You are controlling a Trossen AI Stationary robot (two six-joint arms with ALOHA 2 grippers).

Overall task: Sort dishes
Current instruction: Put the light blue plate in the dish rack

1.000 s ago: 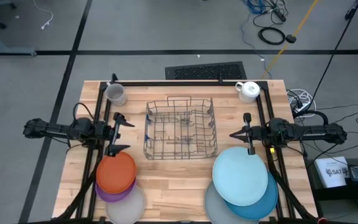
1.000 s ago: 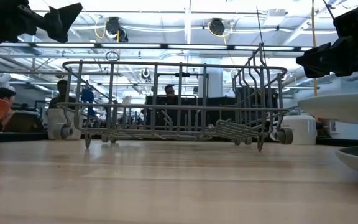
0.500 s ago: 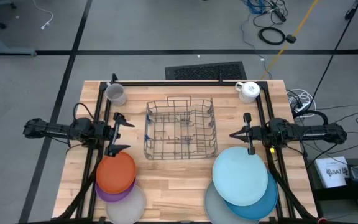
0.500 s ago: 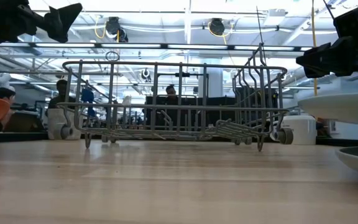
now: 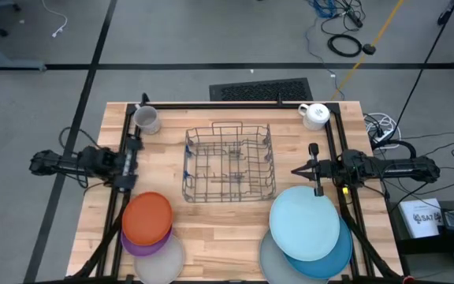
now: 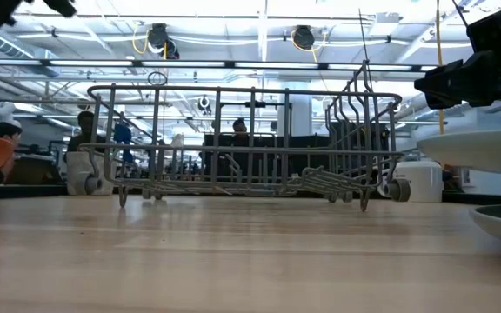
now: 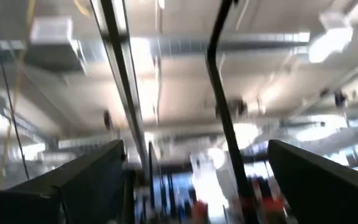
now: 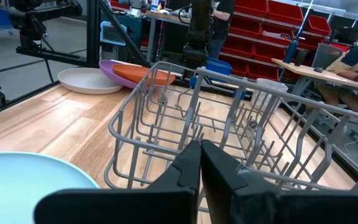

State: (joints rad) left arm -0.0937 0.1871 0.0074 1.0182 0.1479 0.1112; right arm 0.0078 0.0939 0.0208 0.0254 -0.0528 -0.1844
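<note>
The wire rack [image 5: 228,162] sits mid-desk [image 5: 227,229], and nothing lies in it. To the rack's left-front is one stack: an orange plate [image 5: 146,218] on a purple plate [image 5: 136,245] on a whitish plate [image 5: 164,260]. To its right-front a light blue plate [image 5: 304,223] lies over a darker blue plate [image 5: 333,256] and a grey plate [image 5: 270,256]. The left hand [image 5: 132,162] hangs at the desk's left edge beside the rack, fingers spread wide and tipped toward the ceiling. The right hand [image 5: 314,169] hovers just right of the rack, above the light blue plate's far rim, fingers pressed together and holding nothing.
</note>
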